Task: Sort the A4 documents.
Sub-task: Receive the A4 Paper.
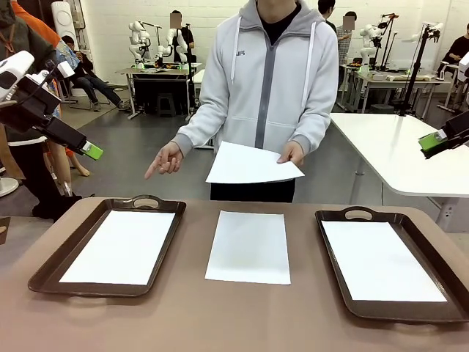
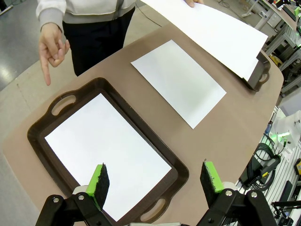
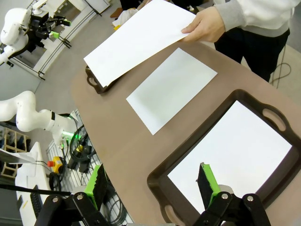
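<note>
One A4 document (image 1: 249, 246) (image 2: 178, 80) (image 3: 169, 89) lies flat on the table between two dark brown trays. Another sheet (image 1: 121, 246) (image 2: 106, 146) rests in the left tray (image 1: 44, 275) (image 2: 35, 136), and a third sheet (image 1: 381, 260) (image 3: 235, 155) in the right tray (image 1: 326, 242) (image 3: 157, 176). The person holds one more sheet (image 1: 249, 165) (image 2: 211, 28) (image 3: 141, 37) in one hand (image 1: 292, 154) above the far edge; the other hand (image 1: 165, 159) (image 2: 51, 47) points down towards the left tray. My left gripper (image 1: 91, 150) (image 2: 155, 178) hangs open high above the left tray. My right gripper (image 1: 432, 141) (image 3: 153, 181) hangs open above the right tray, holding nothing.
The brown table (image 1: 183, 323) has rounded corners, with bare strips between the trays and the middle sheet. A white table (image 1: 396, 147) stands behind on the right. Cables and equipment (image 3: 70, 146) lie on a slatted metal stand beside the table.
</note>
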`<state>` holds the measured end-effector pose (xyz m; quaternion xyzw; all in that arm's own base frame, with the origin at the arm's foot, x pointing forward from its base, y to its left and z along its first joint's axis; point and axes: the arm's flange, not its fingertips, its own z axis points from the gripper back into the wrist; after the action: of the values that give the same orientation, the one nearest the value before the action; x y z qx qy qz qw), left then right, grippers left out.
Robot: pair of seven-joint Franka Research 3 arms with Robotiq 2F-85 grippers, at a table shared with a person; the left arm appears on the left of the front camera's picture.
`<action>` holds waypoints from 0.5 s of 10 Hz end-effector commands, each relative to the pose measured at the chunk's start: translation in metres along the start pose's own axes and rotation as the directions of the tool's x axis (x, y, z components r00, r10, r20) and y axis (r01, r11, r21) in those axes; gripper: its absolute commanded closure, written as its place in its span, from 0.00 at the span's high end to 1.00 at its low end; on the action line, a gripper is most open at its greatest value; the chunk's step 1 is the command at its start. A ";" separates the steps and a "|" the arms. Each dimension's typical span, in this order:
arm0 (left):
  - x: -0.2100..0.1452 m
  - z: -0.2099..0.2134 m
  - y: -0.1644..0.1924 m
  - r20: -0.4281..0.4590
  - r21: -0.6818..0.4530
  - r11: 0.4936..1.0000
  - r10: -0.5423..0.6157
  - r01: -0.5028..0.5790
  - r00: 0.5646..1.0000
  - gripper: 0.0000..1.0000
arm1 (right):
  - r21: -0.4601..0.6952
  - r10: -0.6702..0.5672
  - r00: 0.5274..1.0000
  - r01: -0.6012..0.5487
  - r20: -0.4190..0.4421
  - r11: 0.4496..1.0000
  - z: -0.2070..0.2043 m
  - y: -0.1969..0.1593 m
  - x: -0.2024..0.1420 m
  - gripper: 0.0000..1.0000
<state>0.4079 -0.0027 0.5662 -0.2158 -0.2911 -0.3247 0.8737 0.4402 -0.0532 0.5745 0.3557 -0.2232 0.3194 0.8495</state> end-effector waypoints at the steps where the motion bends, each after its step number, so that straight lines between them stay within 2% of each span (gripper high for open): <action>1: -0.001 0.000 0.000 -0.001 0.005 1.000 -0.003 0.003 1.000 1.00 | 0.004 0.002 1.000 -0.002 0.000 1.000 -0.001 0.000 0.000 1.00; 5: -0.001 0.000 0.000 -0.001 0.005 1.000 -0.003 0.003 1.000 1.00 | 0.004 0.002 1.000 -0.002 0.000 1.000 -0.001 0.000 0.000 1.00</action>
<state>0.4079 -0.0027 0.5662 -0.2158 -0.2911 -0.3247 0.8737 0.4402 -0.0532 0.5745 0.3557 -0.2233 0.3194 0.8495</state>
